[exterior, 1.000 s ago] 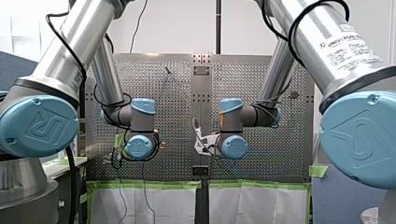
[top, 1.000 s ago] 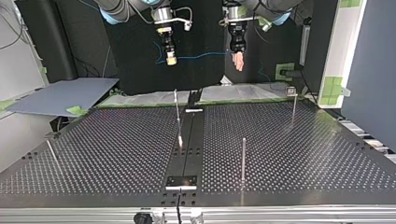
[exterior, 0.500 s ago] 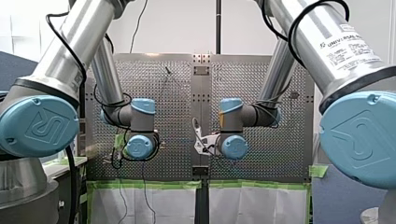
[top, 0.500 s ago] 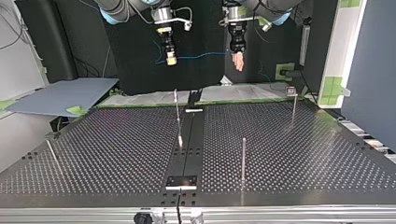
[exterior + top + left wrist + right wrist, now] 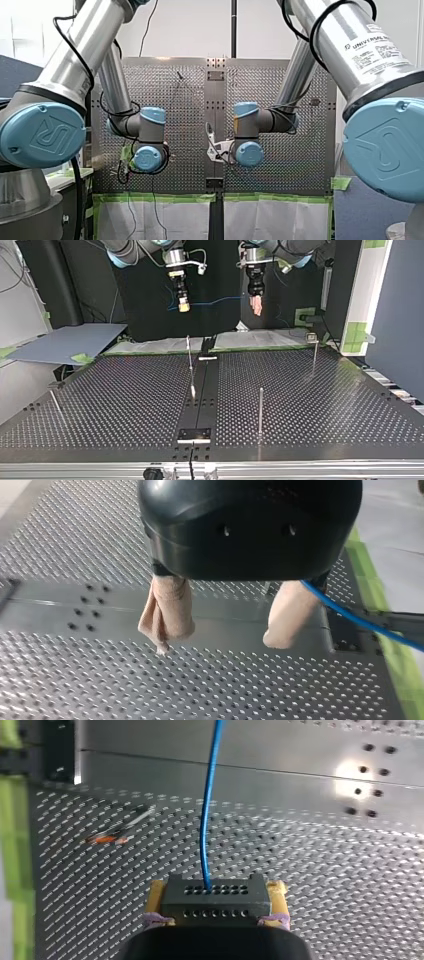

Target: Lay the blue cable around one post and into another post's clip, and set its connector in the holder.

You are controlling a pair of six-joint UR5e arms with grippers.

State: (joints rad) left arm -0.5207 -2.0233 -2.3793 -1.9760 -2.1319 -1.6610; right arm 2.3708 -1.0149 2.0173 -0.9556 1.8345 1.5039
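My right claw point(image 5: 216, 892) clenches the black connector point(image 5: 215, 906) between yellow pads point(image 5: 156, 895). The blue cable point(image 5: 207, 810) leaves it and runs level, in the air well above the perforated metal tabletop point(image 5: 310, 405), to my left claw point(image 5: 220, 640), which is released with the cable beside one beige pad point(image 5: 287, 615). The right arm's label point(image 5: 372, 47) reads "UNIVERSAL".

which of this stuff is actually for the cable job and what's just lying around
For the job: thin blue cable; black perforated connector block, clamped in my right gripper; slim upright metal post; clip-topped metal post.
Just lying about: flat grey board; strips of green tape.
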